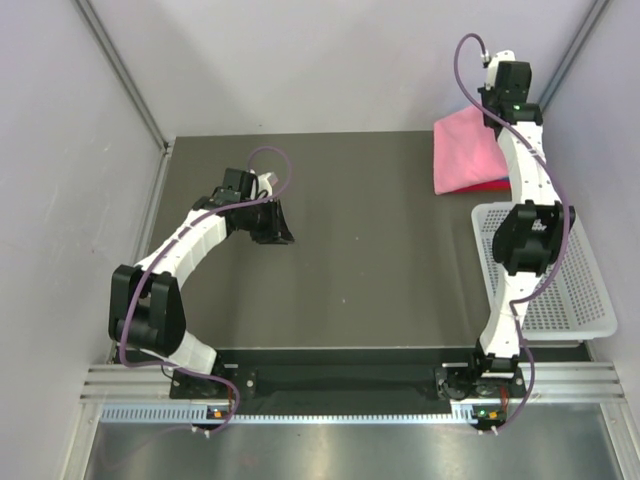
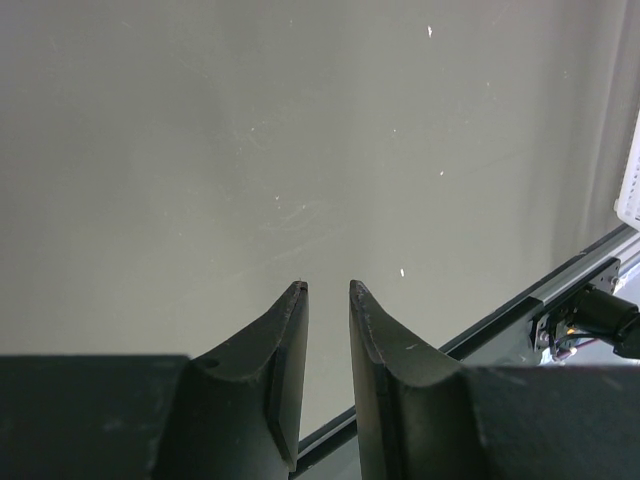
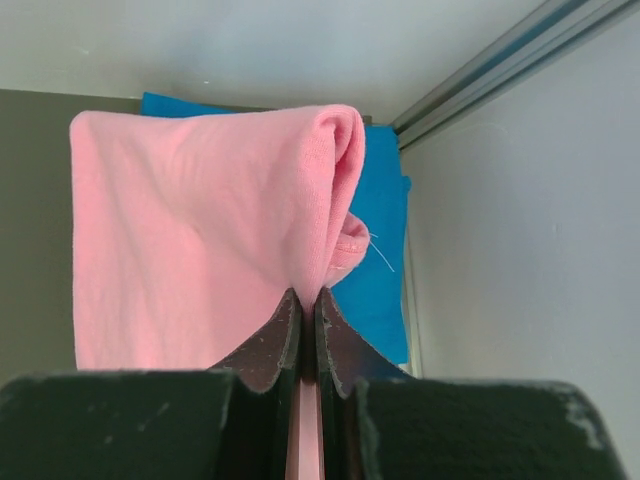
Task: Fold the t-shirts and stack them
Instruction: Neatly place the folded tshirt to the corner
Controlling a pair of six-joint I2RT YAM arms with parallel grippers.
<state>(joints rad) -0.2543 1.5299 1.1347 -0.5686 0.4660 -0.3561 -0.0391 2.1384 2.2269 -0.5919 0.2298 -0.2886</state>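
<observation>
The pink shirt [image 1: 466, 150] lies at the far right corner of the table [image 1: 380, 240], close to the back wall. The basket [image 1: 575, 290] sits nearer on the same side. From above, the shirt is a smooth, light pink slab of cloth with straight left and front edges. A thin strip of the red shirt [image 1: 490, 186] shows from under its near right edge.

In the right wrist view the pink shirt [image 3: 190, 240] fills about a quarter of the picture, left of centre. Its left part is spread flat, with faint wrinkles and a stitched hem down the left edge. Its right side is raised and curls over into a soft rounded fold, with a pale loose thread sticking out beside it. The fold narrows to the tips of the right gripper [image 3: 308, 300], whose fingers are pressed together on the cloth (a sliver of pink also shows in the slit lower down between them).

The blue shirt [image 3: 385, 260] lies under the pink one. It is bright and flat and shows along the far edge and the right side, next to the wall. This view does not show how the red and blue shirts lie against each other.

The left gripper [image 1: 278, 225] is over the left middle of the table, well away from the shirts. In its own view the left gripper's [image 2: 328, 290] fingers stand slightly apart, with only the grey table [image 2: 250, 150] seen through the gap and nothing between them. A corner of the basket [image 2: 630, 190] shows at the right edge.
</observation>
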